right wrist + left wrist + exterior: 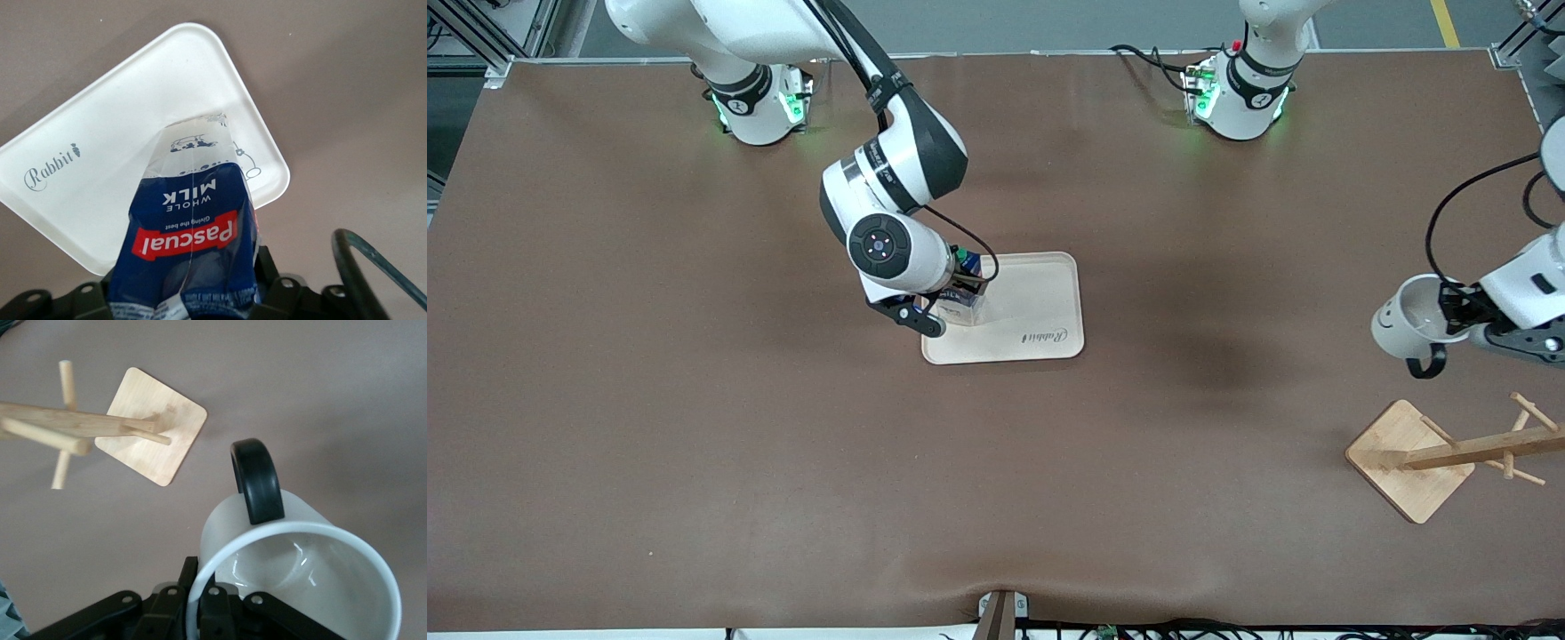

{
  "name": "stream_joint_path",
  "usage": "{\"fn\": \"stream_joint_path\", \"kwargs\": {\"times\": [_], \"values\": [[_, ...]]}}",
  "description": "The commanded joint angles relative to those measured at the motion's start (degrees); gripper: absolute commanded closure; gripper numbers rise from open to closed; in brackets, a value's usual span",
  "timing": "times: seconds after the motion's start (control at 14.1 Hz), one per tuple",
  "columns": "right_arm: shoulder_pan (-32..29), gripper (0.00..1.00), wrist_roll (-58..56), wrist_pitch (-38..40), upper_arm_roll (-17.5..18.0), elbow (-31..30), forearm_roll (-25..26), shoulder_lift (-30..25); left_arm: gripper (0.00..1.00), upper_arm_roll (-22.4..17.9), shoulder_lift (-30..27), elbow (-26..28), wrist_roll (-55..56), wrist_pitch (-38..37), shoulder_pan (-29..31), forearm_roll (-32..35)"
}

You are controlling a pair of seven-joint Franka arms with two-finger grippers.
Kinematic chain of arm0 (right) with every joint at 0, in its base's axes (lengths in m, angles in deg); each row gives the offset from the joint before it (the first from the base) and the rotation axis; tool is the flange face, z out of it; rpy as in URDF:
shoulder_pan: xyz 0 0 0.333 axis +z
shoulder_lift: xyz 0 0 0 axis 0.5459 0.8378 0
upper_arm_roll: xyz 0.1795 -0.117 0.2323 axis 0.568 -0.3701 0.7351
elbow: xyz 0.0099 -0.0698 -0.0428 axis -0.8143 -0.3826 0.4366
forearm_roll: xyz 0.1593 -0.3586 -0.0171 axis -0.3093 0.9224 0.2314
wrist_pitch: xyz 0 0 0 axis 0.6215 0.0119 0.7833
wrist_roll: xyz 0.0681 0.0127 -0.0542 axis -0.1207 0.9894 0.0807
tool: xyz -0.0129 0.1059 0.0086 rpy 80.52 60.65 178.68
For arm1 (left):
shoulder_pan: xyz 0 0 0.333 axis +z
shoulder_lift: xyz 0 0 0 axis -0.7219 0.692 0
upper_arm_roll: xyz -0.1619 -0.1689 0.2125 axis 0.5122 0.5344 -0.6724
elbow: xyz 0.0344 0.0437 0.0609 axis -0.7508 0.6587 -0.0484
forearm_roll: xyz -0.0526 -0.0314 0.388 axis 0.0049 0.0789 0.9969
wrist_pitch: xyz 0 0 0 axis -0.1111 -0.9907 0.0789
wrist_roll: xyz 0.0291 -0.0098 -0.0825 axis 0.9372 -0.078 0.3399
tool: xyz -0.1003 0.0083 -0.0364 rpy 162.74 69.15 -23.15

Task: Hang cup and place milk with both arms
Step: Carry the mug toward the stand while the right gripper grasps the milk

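Observation:
The white cup (pixel 1409 318), with a black handle and smiley face, hangs tilted in my left gripper (pixel 1449 307), which is shut on its rim above the table, up from the wooden rack (pixel 1476 452). In the left wrist view the cup (pixel 300 567) fills the lower part with its handle (pixel 257 480) toward the rack (pixel 80 430). My right gripper (pixel 960 289) is closing on the dark-blue milk (pixel 965 284) carton over the corner of the pale tray (pixel 1040 311) nearest the right arm's base. In the right wrist view the milk (pixel 190 233) reaches down to the tray (pixel 120 133).
The rack's square wooden base (pixel 1405 458) lies near the left arm's end of the table, nearer the front camera than the cup. Its pegs (pixel 1525 436) stick out sideways. Brown table surface (pixel 694 427) surrounds the tray.

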Motion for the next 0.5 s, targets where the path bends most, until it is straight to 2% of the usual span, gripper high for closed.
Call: {"fn": "stream_joint_path", "kwargs": {"times": [0.0,0.21,0.42], "values": [[-2.24,1.0,1.56,2.21,-0.12,0.75,-0.08,-1.02,1.0,0.65,2.04,-4.23,-3.48,-0.79,1.77,1.01],[-8.47,1.0,2.62,10.97,-0.2,6.54,-7.37,-1.64,1.0,0.65,4.94,-7.05,-7.26,-0.7,3.79,0.84],[-14.98,1.0,-3.84,21.79,-0.29,9.55,-7.03,-2.6,1.0,0.65,6.53,-8.19,-10.95,0.52,6.17,0.22]]}}
